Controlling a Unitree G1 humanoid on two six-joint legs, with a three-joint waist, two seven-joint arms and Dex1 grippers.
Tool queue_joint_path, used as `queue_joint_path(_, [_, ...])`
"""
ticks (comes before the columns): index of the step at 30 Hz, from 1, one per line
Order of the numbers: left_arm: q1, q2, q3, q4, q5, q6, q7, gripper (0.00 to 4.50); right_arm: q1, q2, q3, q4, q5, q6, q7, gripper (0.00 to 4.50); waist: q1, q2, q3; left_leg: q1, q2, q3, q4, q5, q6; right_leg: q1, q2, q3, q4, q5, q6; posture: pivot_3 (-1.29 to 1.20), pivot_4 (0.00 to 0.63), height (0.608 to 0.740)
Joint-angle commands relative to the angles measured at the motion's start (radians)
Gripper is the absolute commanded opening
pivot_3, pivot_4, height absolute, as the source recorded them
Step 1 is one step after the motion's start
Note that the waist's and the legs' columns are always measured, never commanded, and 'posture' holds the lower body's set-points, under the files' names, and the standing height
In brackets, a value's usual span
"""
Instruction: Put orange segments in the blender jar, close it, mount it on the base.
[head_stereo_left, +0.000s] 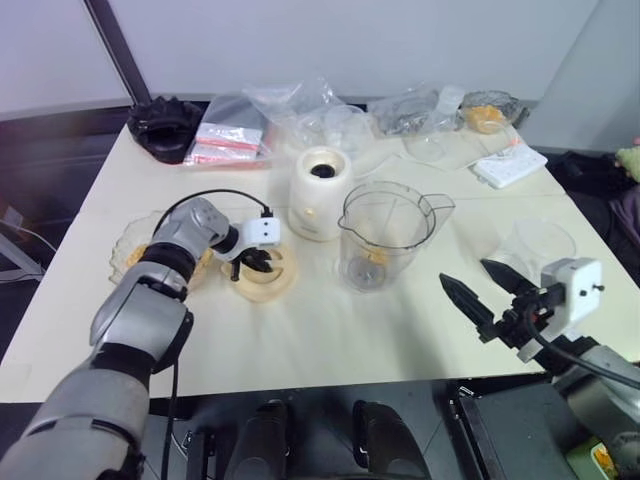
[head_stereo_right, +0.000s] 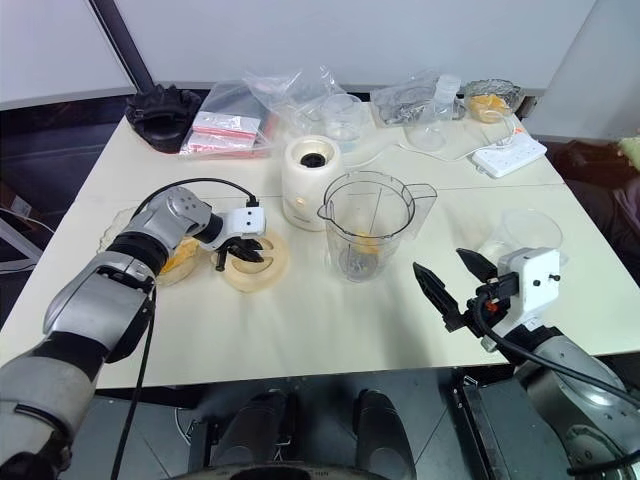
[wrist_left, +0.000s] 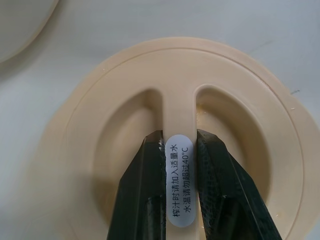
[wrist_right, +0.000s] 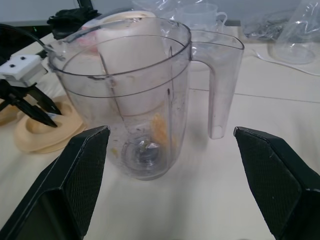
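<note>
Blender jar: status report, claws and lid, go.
Left claw shut on lid handle, lid flat on table. Right claw open, short of blender jar. Jar upright beside base, orange segment inside. Nothing between.

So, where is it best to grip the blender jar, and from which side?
Probably the side handle: the blender jar stands upright, handle toward the right gripper, open and level with it. Coming from the robot's right seems easiest; the body looks wide.
</note>
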Motion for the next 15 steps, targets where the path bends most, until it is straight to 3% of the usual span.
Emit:
queue_joint_path(1, [-0.057,0.009,0.066,-0.045,-0.056,0.012,-0.088,0.27,-0.032,0.02,0.022,0.021,-0.031,-0.028,0.005,4.18,0.0,-0.001,0.001,-0.001,0.0,0.0,0.0,0.0,0.0,-0.001,0.0,0.0,0.0,0.0,0.0,0.0,0.15,0.74])
queue_joint_path(7, [-0.276,0.083,0.183,-0.217,-0.178,0.14,-0.301,0.27,-0.053,0.05,0.06,0.071,-0.086,-0.053,0.024,4.18,0.003,-0.007,0.005,-0.024,-0.001,-0.002,0.003,0.0,0.0,-0.02,0.001,-0.003,0.001,0.005,-0.003,0.0,0.15,0.74])
queue_joint_path(15, [-0.51,0.131,0.243,-0.196,-0.25,0.184,-0.374,0.27,-0.07,0.078,0.075,0.119,-0.128,-0.078,0.047,4.18,-0.001,-0.006,0.004,-0.023,-0.001,0.0,0.003,-0.003,0.006,-0.02,0.002,-0.002,0.002,0.004,0.005,0.0,0.15,0.74])
